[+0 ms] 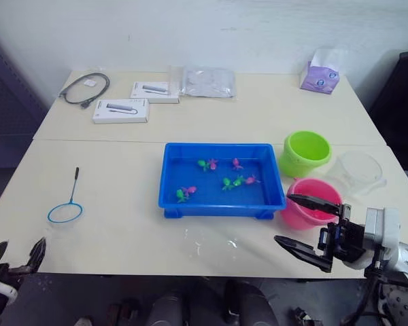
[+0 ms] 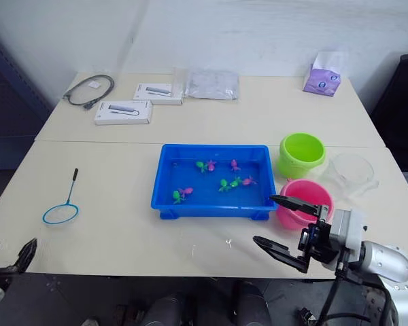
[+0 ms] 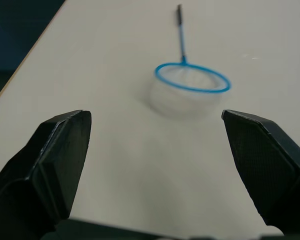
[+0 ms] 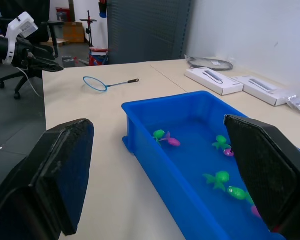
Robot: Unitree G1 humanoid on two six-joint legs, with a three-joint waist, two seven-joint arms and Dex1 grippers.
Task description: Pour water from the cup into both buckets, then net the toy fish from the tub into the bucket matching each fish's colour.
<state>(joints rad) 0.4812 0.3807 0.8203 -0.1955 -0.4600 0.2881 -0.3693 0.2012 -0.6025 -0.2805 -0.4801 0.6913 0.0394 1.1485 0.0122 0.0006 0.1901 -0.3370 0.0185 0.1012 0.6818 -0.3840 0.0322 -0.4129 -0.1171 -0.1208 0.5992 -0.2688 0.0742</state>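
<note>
At the centre of the frame sits the tub, fish afloat in it — so no netting done yet. Your net lies flat at lower left on the table, untouched. The cup stands at right, just beside the green bucket and behind the pink bucket; it looks empty, so you may have poured already (can't tell whether either bucket holds water). Left to do: all the sorting.

Your left gripper hovers near the lower left table edge, short of the net, fingers spread wide, nothing in them. Your right gripper hangs at lower right in front of the pink bucket — also splayed and empty.

Counts: two buckets, one cup, one net, one tub. Fish: roughly four green, four pink — they cluster in pairs, so take that loosely.
</note>
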